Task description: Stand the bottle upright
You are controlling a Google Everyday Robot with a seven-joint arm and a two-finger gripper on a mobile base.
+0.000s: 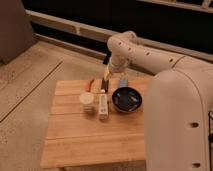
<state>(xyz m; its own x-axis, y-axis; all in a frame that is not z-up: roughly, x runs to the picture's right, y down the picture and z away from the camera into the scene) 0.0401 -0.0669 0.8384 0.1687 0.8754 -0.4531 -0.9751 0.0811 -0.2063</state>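
The white robot arm (pixel 137 50) reaches over the wooden table (pixel 95 142). On it sit a dark bowl (pixel 127 98) and a white cup (pixel 87 100); the bottle (pixel 103 106) lies flat between them. The gripper (pixel 105 81) hangs above the bottle's far end, spread wide and empty, near a small orange-red object (pixel 90 84)

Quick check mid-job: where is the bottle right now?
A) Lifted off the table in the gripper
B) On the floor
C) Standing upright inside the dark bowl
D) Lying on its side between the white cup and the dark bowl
D: the bottle lies flat on the table between the white cup and the dark bowl; the gripper hangs open near the table's far edge.
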